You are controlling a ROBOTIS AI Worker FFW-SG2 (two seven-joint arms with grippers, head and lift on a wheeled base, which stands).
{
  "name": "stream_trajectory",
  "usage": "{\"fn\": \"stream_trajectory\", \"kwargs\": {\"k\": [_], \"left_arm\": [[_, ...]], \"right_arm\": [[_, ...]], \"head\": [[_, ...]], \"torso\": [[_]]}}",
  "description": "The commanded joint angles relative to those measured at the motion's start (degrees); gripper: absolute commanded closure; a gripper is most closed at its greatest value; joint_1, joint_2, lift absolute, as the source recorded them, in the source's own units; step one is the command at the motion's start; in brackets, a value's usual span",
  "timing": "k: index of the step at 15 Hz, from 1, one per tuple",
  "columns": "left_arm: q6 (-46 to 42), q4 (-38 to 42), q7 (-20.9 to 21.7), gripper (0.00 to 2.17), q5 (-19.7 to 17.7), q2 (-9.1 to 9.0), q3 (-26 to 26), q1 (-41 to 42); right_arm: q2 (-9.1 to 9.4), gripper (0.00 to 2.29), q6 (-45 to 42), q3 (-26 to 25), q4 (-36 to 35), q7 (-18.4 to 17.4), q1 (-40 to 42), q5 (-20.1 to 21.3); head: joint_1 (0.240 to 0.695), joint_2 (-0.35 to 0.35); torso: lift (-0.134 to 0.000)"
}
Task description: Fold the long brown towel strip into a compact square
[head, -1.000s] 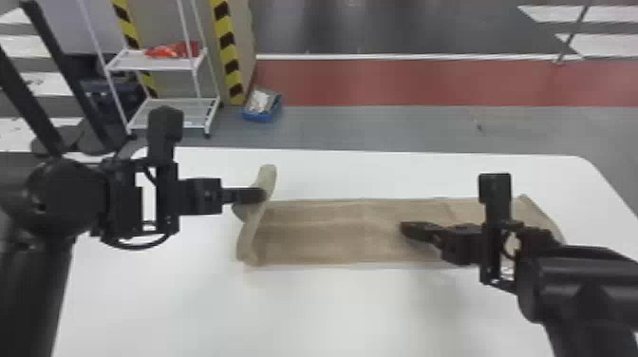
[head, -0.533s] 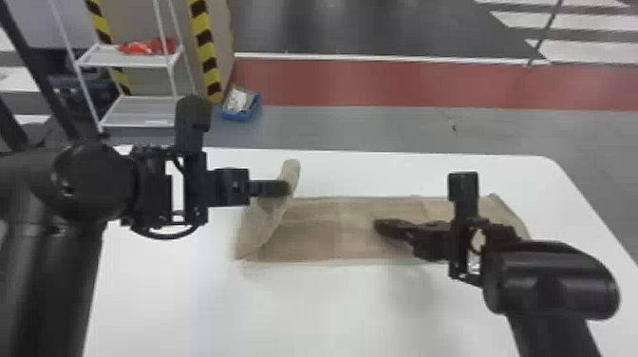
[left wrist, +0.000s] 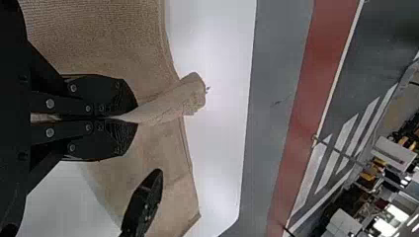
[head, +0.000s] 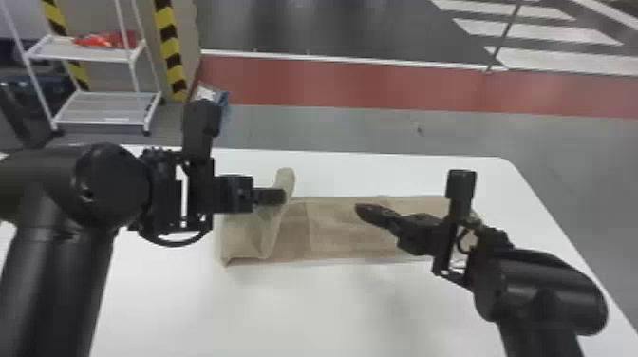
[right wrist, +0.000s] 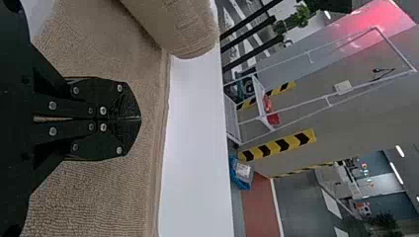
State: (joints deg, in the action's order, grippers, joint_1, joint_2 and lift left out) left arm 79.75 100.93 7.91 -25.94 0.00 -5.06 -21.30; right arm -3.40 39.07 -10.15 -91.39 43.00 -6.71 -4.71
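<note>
The brown towel [head: 351,232] lies lengthwise across the table, its left part lifted into a raised fold. My left gripper [head: 280,196] holds the top of that fold above the towel. In the left wrist view my left gripper [left wrist: 129,118] is shut on the towel [left wrist: 163,104], whose pinched edge sticks out past the fingertips. My right gripper [head: 363,211] is over the middle of the towel, to the right of the fold. In the right wrist view my right gripper [right wrist: 136,118] is shut with its fingertips together, the towel [right wrist: 99,197] spread beneath it.
The white table [head: 304,308] extends in front of the towel and behind it. Beyond its far edge stand a white shelf rack [head: 109,109] at the left and a blue bin [right wrist: 240,173] on the floor.
My left gripper has moved rightward relative to the towel, drawing the lifted end over the strip. The head view has shifted. My right gripper stays over the towel's middle.
</note>
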Motion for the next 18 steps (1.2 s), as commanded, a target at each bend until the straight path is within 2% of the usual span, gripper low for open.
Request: {"fn": "stream_trajectory", "kwargs": {"k": [1,5,8,12,18], "left_arm": [[-3.85,-1.97,-0.44,1.20,3.44,-0.15,-3.02,0.21],[-13.52,-5.92,-2.72,1.20,5.11,-0.15,-6.36,-0.05],[-18.27,-8.39,-3.60,1.20,4.94,-0.15,-9.53,-0.05],[-17.91,-7.95,-3.69,1.20,4.14,-0.15,-11.73,0.47],[-16.86,-7.51,-4.13,1.20,3.18,-0.15,-12.43,0.74]], "right_arm": [[-1.35,1.94,0.44,-2.68,-5.47,0.06,2.93,-3.55],[-5.83,1.93,-0.44,-8.39,-10.04,0.77,7.68,-10.40],[-7.68,1.94,-2.02,-10.77,-8.63,1.73,8.21,-12.25],[-8.20,1.93,-3.78,-11.30,-6.35,1.73,7.59,-12.86],[-8.12,1.93,-3.43,-10.77,-6.26,1.56,7.42,-12.78]], "head": [[0.695,-0.141],[0.695,-0.197],[0.695,-0.237],[0.695,-0.293],[0.695,-0.315]], "torso": [[-0.124],[-0.124],[-0.124],[-0.124],[-0.124]]}}
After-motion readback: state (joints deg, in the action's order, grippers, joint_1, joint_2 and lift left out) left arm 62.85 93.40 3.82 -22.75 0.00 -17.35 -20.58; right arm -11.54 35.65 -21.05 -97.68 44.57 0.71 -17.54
